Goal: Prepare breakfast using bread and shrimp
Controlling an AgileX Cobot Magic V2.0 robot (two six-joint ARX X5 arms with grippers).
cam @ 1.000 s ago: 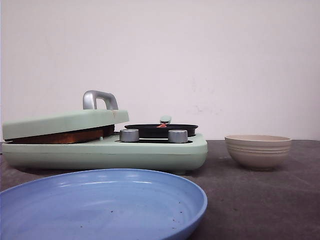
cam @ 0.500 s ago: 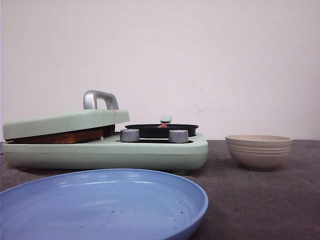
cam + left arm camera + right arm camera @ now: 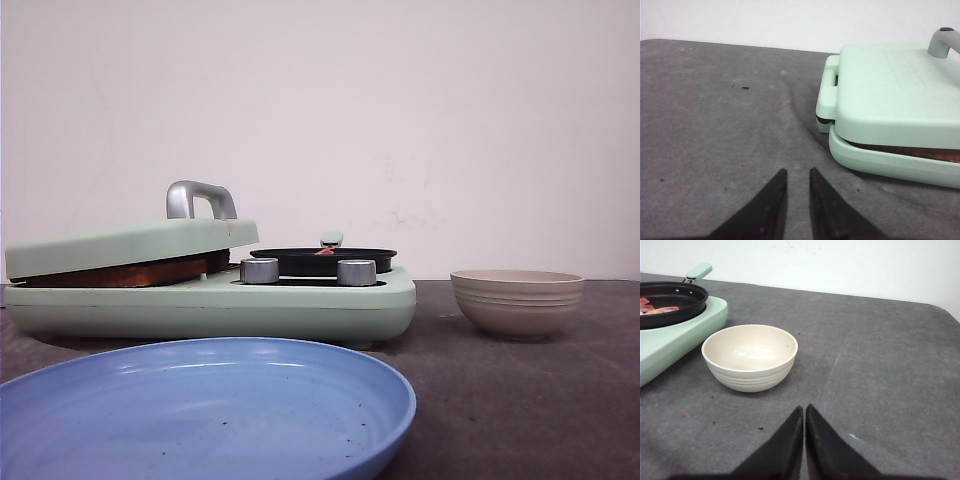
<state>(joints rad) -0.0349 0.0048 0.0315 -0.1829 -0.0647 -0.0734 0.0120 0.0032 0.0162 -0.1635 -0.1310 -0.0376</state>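
We see the bread (image 3: 120,273) pressed under the lowered lid (image 3: 130,245) of the mint-green cooker (image 3: 300,305), only its brown edge showing. The shrimp (image 3: 655,307) lie in the black pan (image 3: 675,302) on the cooker's right side. Our left gripper (image 3: 796,175) hovers over the grey table (image 3: 715,125) with a narrow gap between its fingers, holding nothing. Our right gripper (image 3: 804,412) is pinched closed and empty, near the beige bowl (image 3: 750,357).
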